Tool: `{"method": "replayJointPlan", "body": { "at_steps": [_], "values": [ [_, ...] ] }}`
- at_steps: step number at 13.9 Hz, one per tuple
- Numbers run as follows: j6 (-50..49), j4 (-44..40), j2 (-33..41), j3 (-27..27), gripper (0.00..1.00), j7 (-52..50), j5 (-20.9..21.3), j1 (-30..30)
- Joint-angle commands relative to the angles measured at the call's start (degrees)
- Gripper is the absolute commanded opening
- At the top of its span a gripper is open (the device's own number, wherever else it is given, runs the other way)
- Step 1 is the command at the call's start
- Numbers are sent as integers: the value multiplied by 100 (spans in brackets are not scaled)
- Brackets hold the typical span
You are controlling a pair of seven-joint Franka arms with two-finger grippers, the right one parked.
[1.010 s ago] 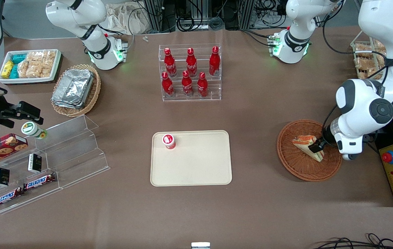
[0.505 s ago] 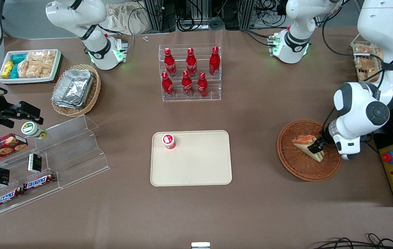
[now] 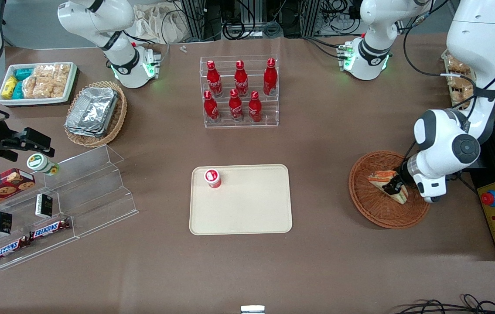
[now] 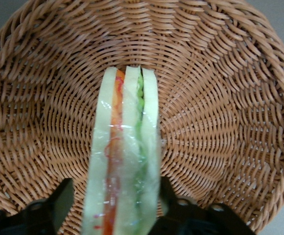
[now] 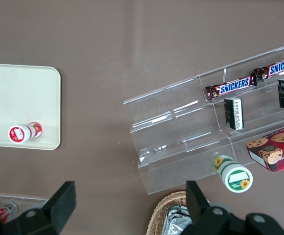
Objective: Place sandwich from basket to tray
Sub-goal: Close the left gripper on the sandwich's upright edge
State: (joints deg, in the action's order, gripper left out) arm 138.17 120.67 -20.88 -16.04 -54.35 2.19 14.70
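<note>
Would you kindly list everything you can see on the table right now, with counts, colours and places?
sandwich: 1, white with orange and green layers, in the basket.
basket: 1, reddish-brown wicker, toward the working arm's end.
tray: 1, beige, mid-table.
small bottle: 1, red and white, on the tray's corner.
cola bottles: 6, red, in a clear rack, farther from the camera than the tray.
foil containers: a stack, silver, in a tan wicker basket.
snack packets: several, tan, yellow and teal, in a white tray.
Snickers bars: 2, brown, on a clear stepped stand.
hand: 1, black, around the sandwich in the basket.
</note>
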Motion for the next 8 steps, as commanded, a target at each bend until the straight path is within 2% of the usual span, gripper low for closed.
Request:
{"method": "replayJointPlan", "body": {
  "at_steps": [1,3,5,8],
  "values": [
    [122,-26,23,-22,0,-330,124,-37],
    [105,-201,23,-31,0,-594,150,-46],
    [-149,-455,75,-57,0,-332,456,-55],
    [-1700,-1429,102,-259,0,-234,492,-90]
  ]
}}
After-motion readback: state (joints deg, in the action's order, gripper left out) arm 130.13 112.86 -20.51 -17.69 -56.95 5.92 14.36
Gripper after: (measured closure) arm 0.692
